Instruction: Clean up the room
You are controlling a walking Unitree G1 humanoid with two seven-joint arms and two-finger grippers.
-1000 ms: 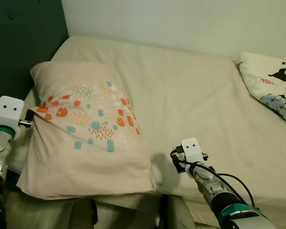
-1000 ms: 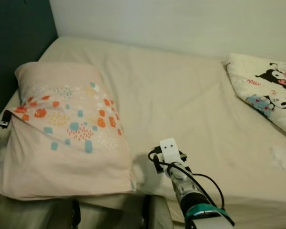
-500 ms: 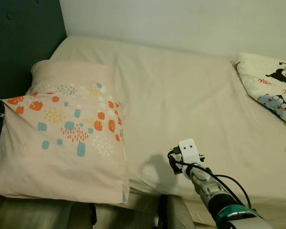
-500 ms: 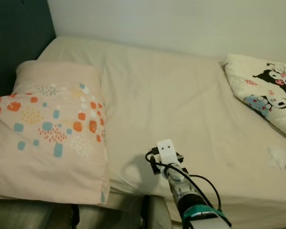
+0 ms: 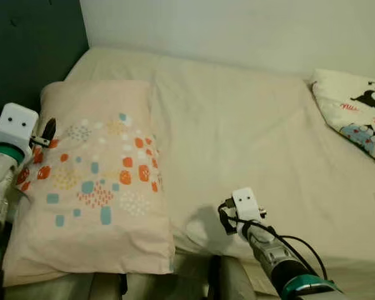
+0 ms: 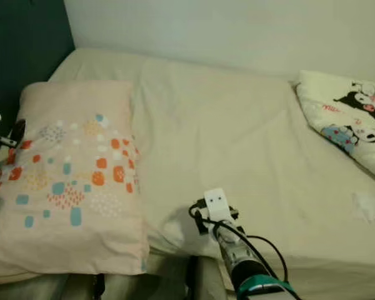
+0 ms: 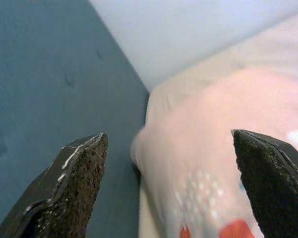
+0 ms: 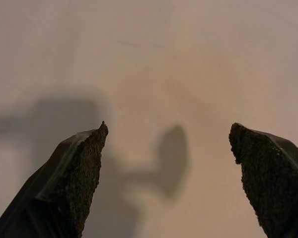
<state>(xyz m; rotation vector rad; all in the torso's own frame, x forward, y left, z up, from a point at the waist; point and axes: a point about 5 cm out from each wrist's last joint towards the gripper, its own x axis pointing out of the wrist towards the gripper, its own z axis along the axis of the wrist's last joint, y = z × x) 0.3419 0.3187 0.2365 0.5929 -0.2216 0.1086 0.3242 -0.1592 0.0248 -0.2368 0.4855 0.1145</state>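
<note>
The peach pillow with orange and teal spots [image 5: 90,175] lies at the beige bed's [image 5: 250,131] head end beside the dark headboard [image 5: 31,44], the left gripper [image 7: 169,188] spread over its edge, the right gripper [image 8: 169,163] spread above bare sheet (a cartoon-print quilt [image 5: 356,109] sits well apart).

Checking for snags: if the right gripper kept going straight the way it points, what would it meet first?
Probably the cream bedsheet: the right gripper, jaws open, points at that bare fabric, and its shadow falls there. How far off it is cannot be judged.

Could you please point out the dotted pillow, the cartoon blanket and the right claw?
dotted pillow [image 5: 94,181], left eye view, its patterned middle
cartoon blanket [image 6: 344,125], right eye view, its printed top
right claw [image 8: 169,163], right wrist view, midway between fingertips
</note>
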